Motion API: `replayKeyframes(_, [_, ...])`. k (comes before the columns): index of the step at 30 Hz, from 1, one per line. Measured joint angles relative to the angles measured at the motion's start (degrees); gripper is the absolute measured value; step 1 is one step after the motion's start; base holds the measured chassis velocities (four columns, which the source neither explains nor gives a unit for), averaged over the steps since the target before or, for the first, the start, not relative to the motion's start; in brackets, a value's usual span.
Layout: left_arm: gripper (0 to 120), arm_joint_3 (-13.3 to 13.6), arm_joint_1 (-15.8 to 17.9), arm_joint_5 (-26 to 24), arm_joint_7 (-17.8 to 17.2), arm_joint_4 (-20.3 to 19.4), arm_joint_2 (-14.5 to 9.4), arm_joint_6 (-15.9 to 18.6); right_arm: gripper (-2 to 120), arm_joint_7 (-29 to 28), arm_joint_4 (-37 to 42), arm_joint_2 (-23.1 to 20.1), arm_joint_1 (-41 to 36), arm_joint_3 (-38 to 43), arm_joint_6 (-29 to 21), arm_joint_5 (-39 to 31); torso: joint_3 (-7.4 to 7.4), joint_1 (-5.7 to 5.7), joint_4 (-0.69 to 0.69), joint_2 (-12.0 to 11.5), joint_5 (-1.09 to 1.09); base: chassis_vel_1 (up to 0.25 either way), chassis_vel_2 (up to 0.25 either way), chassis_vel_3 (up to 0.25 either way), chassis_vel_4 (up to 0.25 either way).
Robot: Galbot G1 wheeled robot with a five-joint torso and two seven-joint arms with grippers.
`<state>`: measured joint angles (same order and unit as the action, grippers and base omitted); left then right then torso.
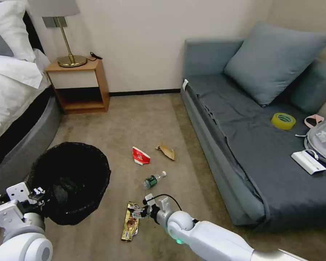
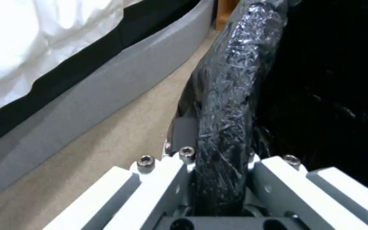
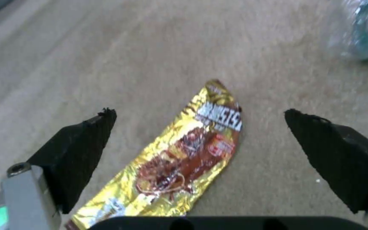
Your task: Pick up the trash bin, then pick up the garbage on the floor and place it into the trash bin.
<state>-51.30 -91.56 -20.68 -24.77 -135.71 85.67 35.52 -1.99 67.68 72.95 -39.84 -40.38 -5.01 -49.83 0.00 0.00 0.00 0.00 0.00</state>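
Below, right gripper (image 3: 199, 127) fingers spread over snack wrapper (image 3: 180, 153), print unreadable; left gripper (image 2: 218, 179) fingers pinching trash bin (image 2: 231, 95) rim.

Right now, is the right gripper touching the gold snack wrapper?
Apart. In the right wrist view the right gripper is open, carpet showing between each finger and the snack wrapper.

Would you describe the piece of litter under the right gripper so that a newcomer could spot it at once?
Start at the grey sofa and look to the carpet beside it, where four litter pieces lie. The nearest to the robot is the snack wrapper, flat below the open right gripper. It alone is shiny gold and brown, long and narrow.
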Motion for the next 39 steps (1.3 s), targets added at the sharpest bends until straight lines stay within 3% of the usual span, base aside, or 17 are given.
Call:
replayKeyframes(24, [2, -1.07, -1.0, 0.15, -0.02, -0.44, 0.05, -0.67, 100, 4.35, -13.49, 6.38, 1.62, -4.97, 4.44, 3.54, 0.0, 0.0, 0.0, 0.0, 0.0, 0.0, 0.0, 0.0, 0.0])
replayKeyframes(39, [2, -2.17, -1.89, 0.21, -0.04, -0.38, 0.02, -1.37, 100, 5.82, -16.33, 8.29, 1.37, -6.23, 6.29, 5.96, 0.0, 0.0, 0.0, 0.0, 0.0, 0.0, 0.0, 0.0, 0.0])
